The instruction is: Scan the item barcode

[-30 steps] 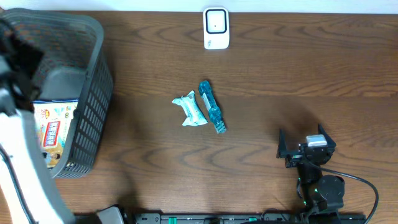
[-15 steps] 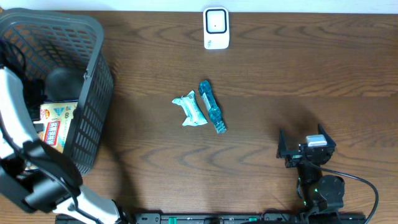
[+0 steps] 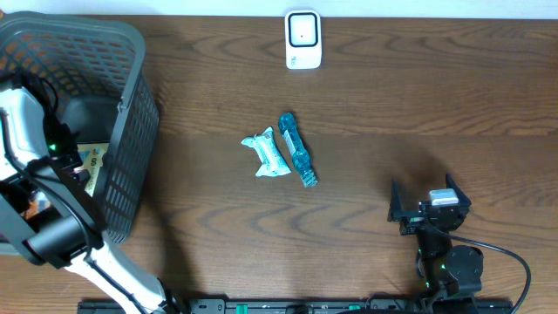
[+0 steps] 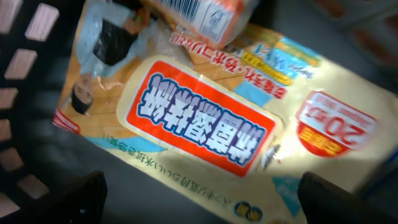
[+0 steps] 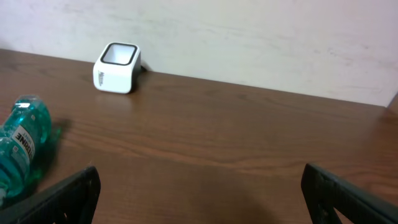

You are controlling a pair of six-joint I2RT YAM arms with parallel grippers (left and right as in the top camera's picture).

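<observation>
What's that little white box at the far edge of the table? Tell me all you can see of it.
The white box is small and round-cornered and looks like plastic. A dark-rimmed square window fills its upper face, with plain white casing below. It sits on the brown wooden table, near the pale wall. Nothing else touches it.

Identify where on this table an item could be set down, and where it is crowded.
Bare table lies between the basket and the white packet, and right of the teal bottle, bordered by the scanner and the right hand. Crowded: the basket, with the left arm over a package.
</observation>
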